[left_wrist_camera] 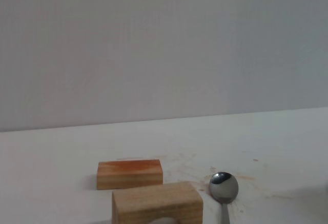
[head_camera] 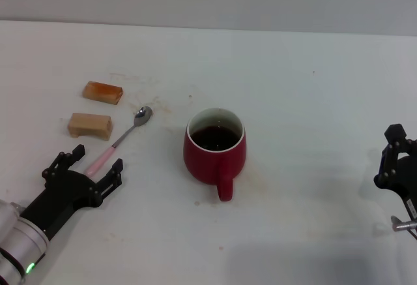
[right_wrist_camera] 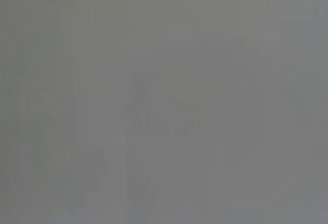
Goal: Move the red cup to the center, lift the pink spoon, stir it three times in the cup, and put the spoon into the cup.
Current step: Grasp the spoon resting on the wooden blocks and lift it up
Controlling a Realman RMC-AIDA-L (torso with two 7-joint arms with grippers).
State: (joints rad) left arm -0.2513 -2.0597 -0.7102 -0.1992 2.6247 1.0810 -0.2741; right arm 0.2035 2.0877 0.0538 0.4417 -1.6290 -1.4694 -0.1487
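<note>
The left claw [head_camera: 98,160], nearest at seven o'clock, is spread wide astride the pink spoon [head_camera: 117,141] handle, gripping nothing. The red cup [head_camera: 215,152] stands mid-bench [head_camera: 313,102]. The right claw [head_camera: 395,158] rests at four o'clock; it is shut on nothing.

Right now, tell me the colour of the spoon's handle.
Pale pink, on the pink spoon, with a silver bowl. The head view shows it best.
</note>
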